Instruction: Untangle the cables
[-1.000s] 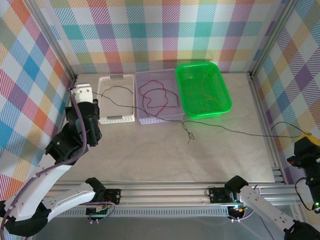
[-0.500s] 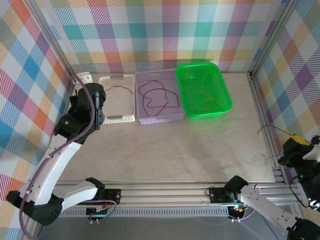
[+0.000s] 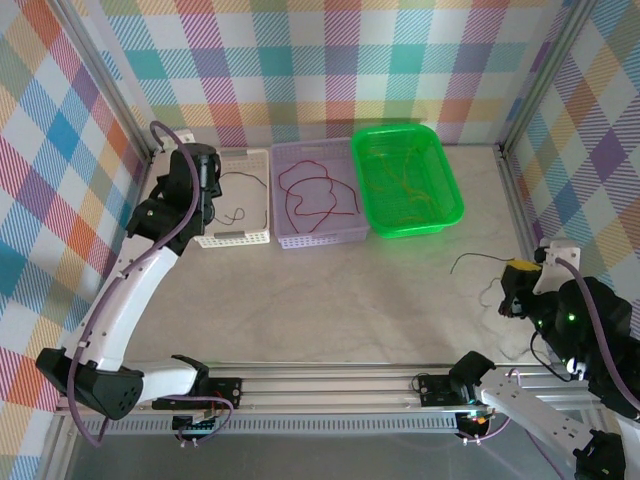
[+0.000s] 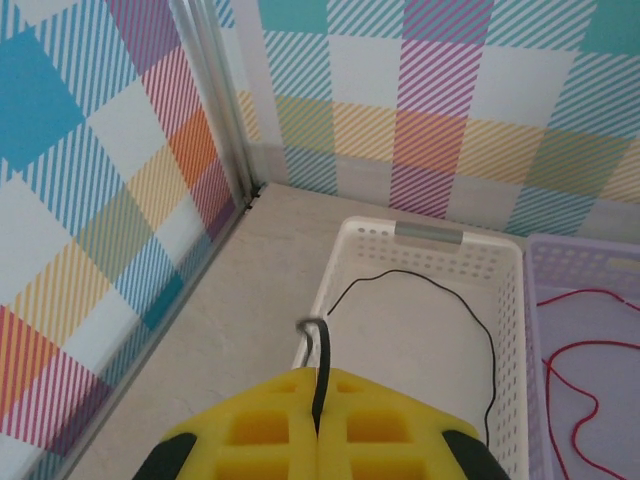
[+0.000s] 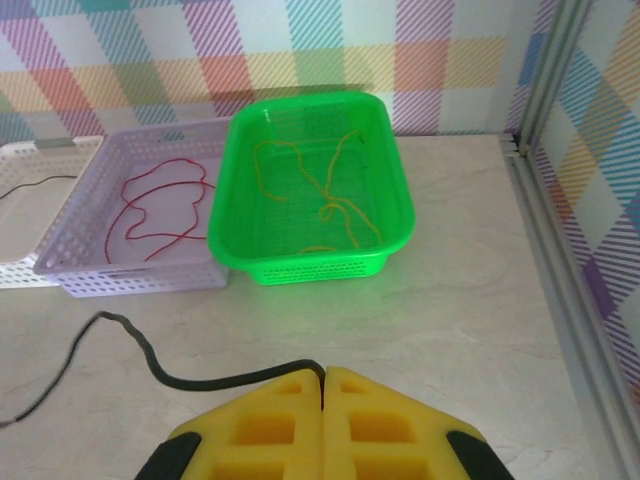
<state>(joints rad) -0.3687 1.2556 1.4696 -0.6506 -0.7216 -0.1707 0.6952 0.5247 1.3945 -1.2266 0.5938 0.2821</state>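
My left gripper (image 3: 207,168) hovers at the white basket's (image 3: 235,238) near-left corner, shut on a thin black cable (image 4: 400,272), separate from the one that arcs across the basket floor. My right gripper (image 3: 520,272) is high over the table's right side, shut on another black cable end (image 5: 220,380) that trails off to the left over the tabletop (image 3: 468,257). A red cable (image 3: 300,190) lies looped in the purple basket (image 3: 320,240). A yellow-orange cable (image 5: 330,205) lies in the green basket (image 5: 320,268).
The three baskets stand side by side along the back wall. Aluminium rails (image 3: 530,230) border the table's sides and front edge. Checkered walls close in the left, back and right.
The left gripper swung from the table's left side back to the white basket. The black cable stretched across the table is gone from the middle. The right gripper moved in from the right edge.
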